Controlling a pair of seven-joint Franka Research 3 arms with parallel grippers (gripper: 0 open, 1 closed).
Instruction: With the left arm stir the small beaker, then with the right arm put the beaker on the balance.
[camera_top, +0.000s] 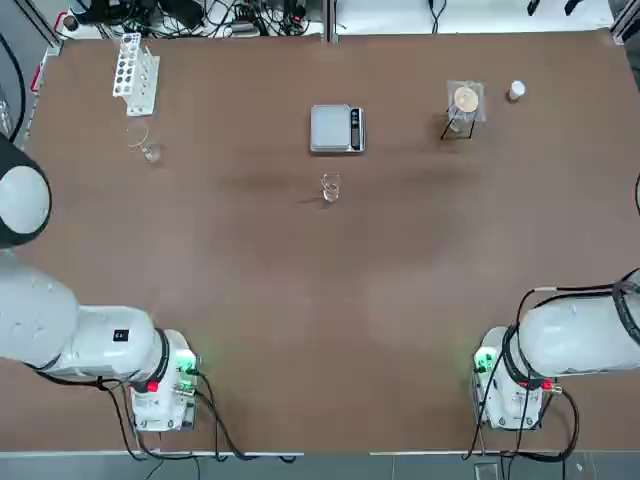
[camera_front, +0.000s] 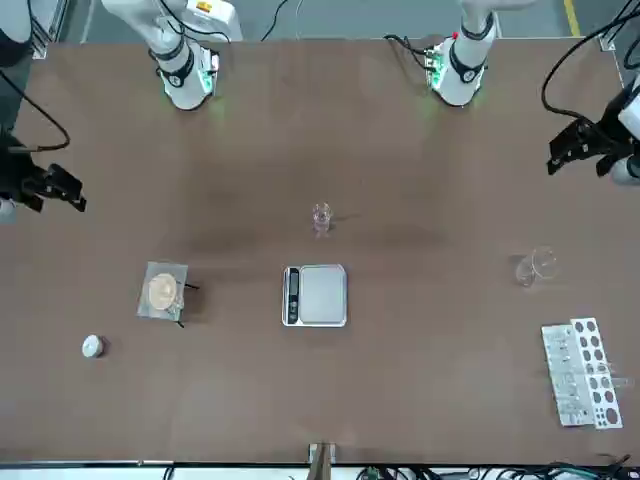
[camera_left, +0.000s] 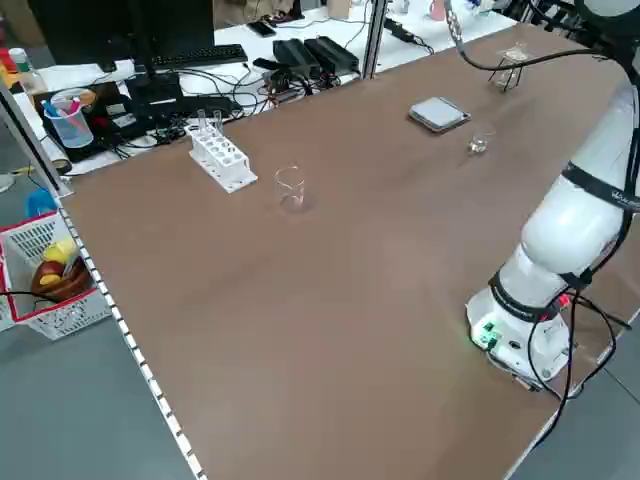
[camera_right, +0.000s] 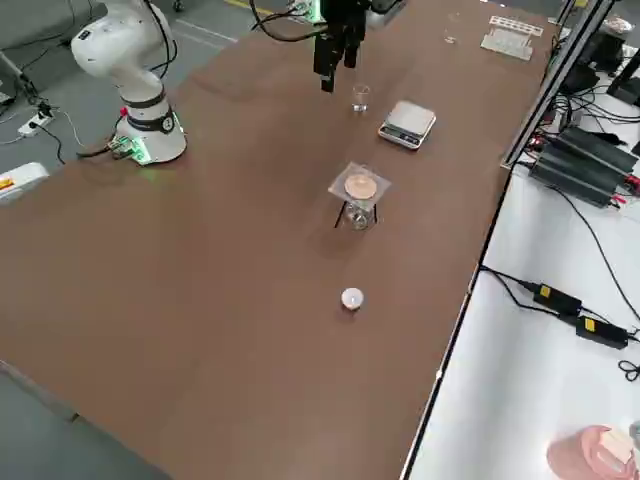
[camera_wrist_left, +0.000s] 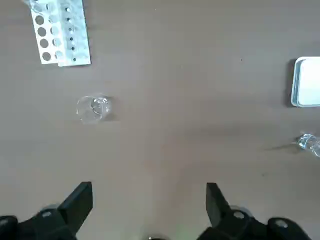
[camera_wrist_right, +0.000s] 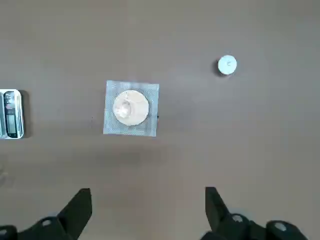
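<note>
Overhead: small beaker (camera_top: 329, 187) upright at mid-counter (camera_top: 320, 320), just short of balance (camera_top: 337, 129), about midway between both arms.

Front: left claw (camera_front: 590, 145) hanging over its side edge, well apart from the beaker; right claw (camera_front: 45, 185) likewise opposite.

Left wrist: fingers (camera_wrist_left: 80, 202) spread wide, empty; beaker off toward the balance side.

Right wrist: fingers (camera_wrist_right: 212, 205) spread, empty.
</note>
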